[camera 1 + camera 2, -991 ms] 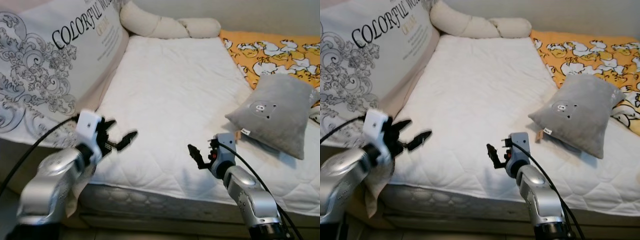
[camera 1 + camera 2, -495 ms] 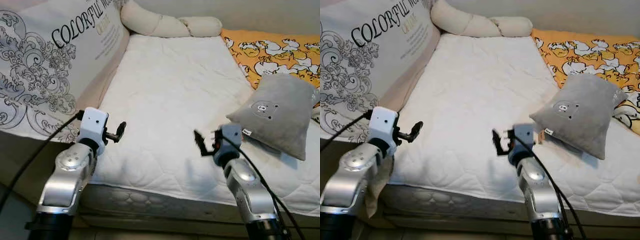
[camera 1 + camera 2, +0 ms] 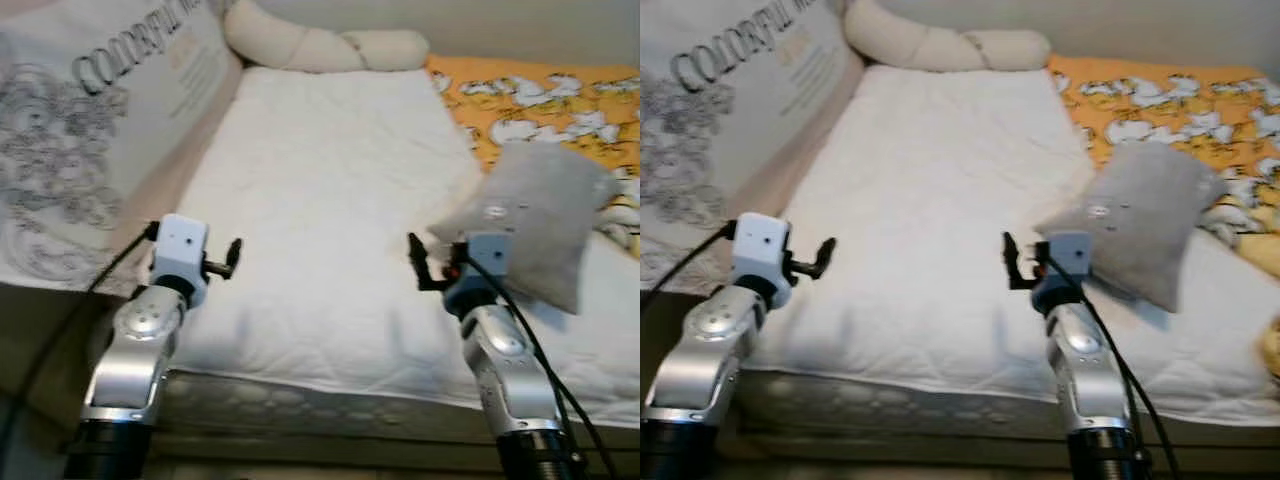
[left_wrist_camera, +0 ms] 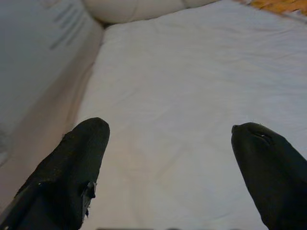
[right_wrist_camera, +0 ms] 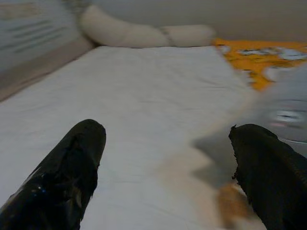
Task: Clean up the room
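Observation:
A grey bear-face pillow (image 3: 540, 215) lies on the right side of the white mattress (image 3: 330, 190), partly over an orange duck-print blanket (image 3: 540, 95). My right gripper (image 3: 418, 262) hovers over the mattress just left of the pillow, fingers open; in the right wrist view the pillow (image 5: 283, 115) is blurred beside one finger (image 5: 72, 172). My left gripper (image 3: 232, 258) is raised over the mattress's near left edge, fingers open with nothing between them (image 4: 168, 158).
A large printed white cushion (image 3: 90, 130) leans along the bed's left side. A long cream bolster (image 3: 320, 48) lies across the head of the bed against the wall. The mattress's front edge (image 3: 330, 385) runs just below both arms.
The view has shifted and blurred, so the camera moved. The right gripper has risen and both have reached forward over the mattress; the right one is closer to the grey pillow.

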### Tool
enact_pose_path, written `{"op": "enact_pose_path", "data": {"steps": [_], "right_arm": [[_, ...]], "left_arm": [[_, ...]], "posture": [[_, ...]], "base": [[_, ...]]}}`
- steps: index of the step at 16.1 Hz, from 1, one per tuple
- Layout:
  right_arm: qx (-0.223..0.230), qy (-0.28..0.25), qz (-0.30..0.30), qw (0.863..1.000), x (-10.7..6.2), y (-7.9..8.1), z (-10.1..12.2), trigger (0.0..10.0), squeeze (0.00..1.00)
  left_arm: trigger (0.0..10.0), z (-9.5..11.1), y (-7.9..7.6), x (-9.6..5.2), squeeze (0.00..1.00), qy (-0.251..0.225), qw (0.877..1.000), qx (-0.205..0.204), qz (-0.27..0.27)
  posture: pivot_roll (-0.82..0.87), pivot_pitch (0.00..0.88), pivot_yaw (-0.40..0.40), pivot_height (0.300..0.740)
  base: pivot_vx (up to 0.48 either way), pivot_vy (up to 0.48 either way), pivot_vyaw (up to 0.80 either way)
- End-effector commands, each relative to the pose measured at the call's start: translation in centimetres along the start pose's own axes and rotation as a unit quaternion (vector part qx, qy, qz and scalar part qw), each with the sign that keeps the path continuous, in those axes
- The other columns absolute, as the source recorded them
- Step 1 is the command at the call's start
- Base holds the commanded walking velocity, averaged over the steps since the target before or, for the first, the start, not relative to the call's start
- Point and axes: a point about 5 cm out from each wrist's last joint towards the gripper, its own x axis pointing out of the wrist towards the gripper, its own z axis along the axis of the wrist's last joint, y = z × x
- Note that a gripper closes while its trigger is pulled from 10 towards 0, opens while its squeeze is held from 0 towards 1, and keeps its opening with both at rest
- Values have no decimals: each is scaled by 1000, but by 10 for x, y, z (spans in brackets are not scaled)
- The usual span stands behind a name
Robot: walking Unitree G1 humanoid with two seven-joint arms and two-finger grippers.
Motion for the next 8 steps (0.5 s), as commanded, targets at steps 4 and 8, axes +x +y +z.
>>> {"op": "enact_pose_path", "data": {"steps": [4, 8], "right_arm": [[10, -8, 3, 1000, 3, 3, 4, 10000, 0], [8, -2, 5, 1000, 3, 4, 0, 10000, 0]], "left_arm": [[10000, 2, 2, 1, 0, -4, 1000, 6, 8], [10000, 3, 0, 2, 0, -4, 1000, 22, 3]], "posture": [[11, 0, -14, 740], [11, 0, -16, 740]], "base": [[0, -406, 0], [0, -407, 0]]}}
